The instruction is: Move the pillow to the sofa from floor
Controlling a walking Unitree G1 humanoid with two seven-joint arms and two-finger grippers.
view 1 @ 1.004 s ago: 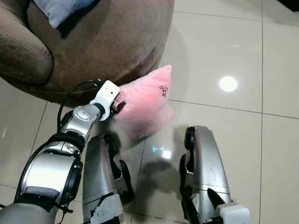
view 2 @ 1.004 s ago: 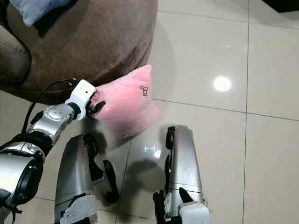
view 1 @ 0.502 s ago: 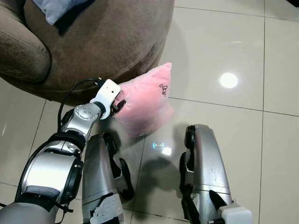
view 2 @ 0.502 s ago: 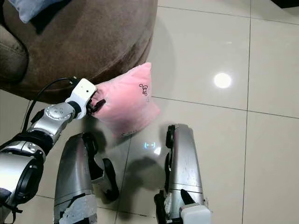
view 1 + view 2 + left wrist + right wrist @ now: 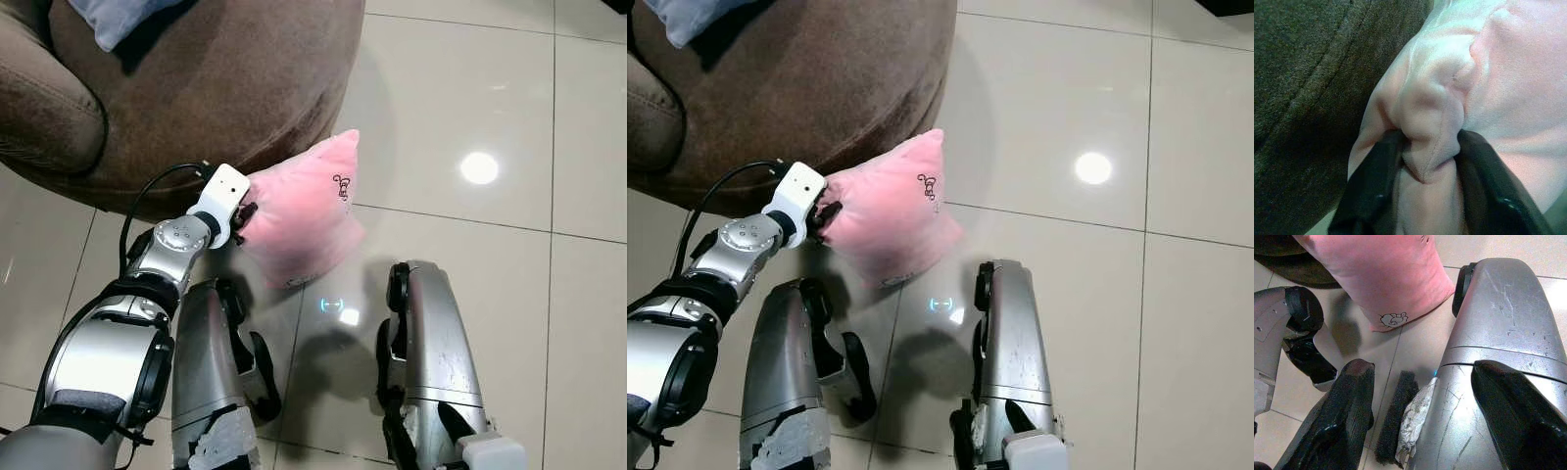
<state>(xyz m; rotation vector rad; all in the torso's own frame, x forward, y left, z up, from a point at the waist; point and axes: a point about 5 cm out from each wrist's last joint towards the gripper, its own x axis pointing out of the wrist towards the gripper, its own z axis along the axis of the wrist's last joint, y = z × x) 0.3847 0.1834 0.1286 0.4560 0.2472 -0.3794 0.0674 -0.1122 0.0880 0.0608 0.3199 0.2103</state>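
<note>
Where the brown fabric sofa [image 5: 196, 88] curves down to the glossy beige tiled floor [image 5: 470, 88], the soft pink square pillow [image 5: 299, 211] rests beside its base, on the tiles. The left hand [image 5: 245, 217] is clamped on a bunched fold at the pillow's edge, its black fingers [image 5: 1371, 191] pinching the plush from both sides. The right hand [image 5: 1422, 406] hangs low beside the robot's silver leg [image 5: 1498, 357], its fingers spread apart and gripping nothing. A pale blue cushion [image 5: 122, 18] lies on the sofa seat.
</note>
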